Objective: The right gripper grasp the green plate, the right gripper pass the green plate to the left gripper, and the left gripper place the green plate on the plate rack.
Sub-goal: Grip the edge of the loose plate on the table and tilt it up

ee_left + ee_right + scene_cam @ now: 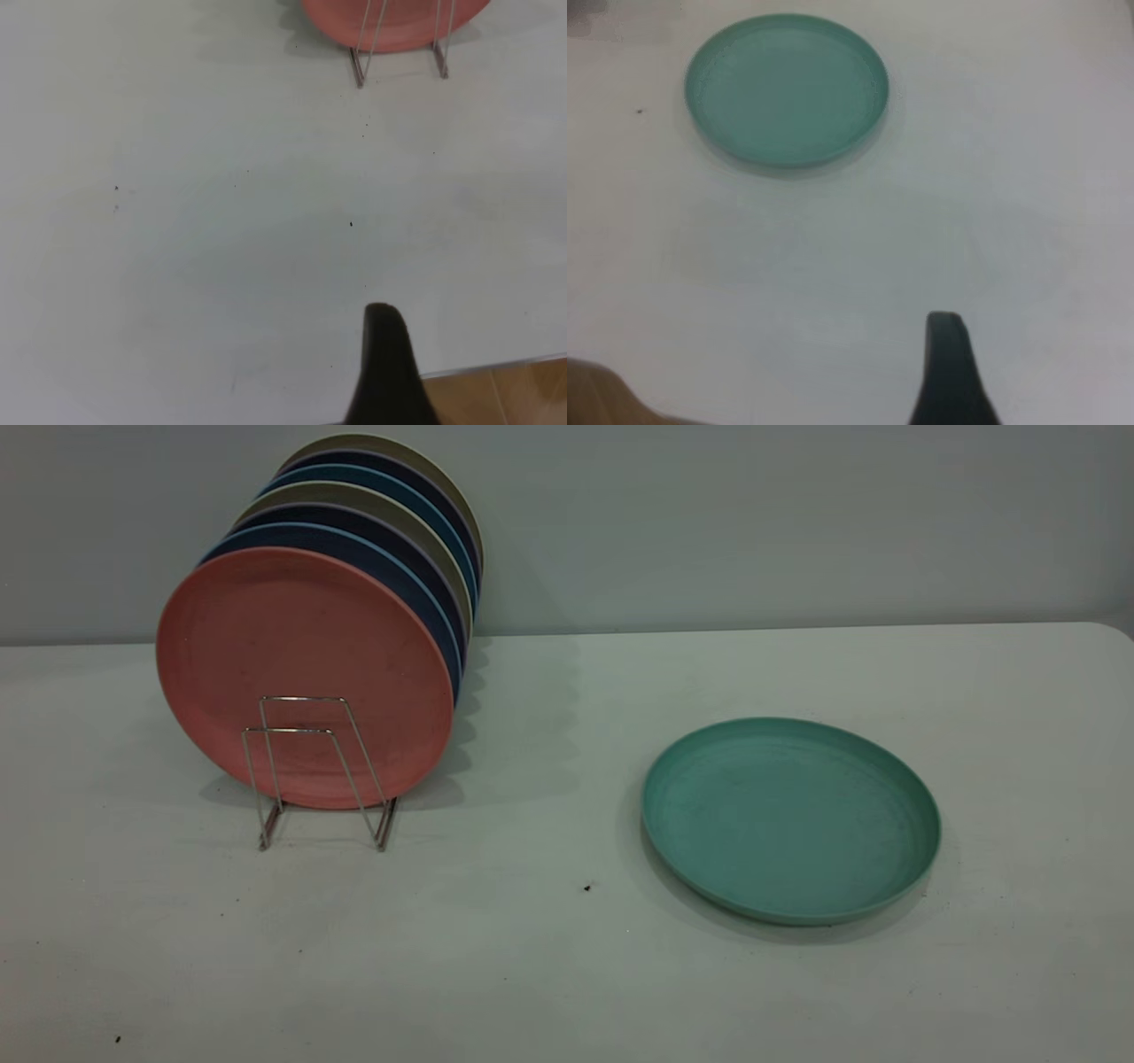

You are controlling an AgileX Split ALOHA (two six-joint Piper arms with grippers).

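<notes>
Your green plate [791, 820] lies flat on the surface [549, 974], round, matte mint-teal with a low raised rim, well apart from the plate rack [317, 771] holding the pink plate [301, 655]. Of each claw, left [387, 367] and right [948, 372], you see one dark tip; I cannot tell their opening.

Plain pale grey wall [753, 522] behind a white table [549, 974] with a few dark specks; brown floor [514, 394] shows past the table's edge.
</notes>
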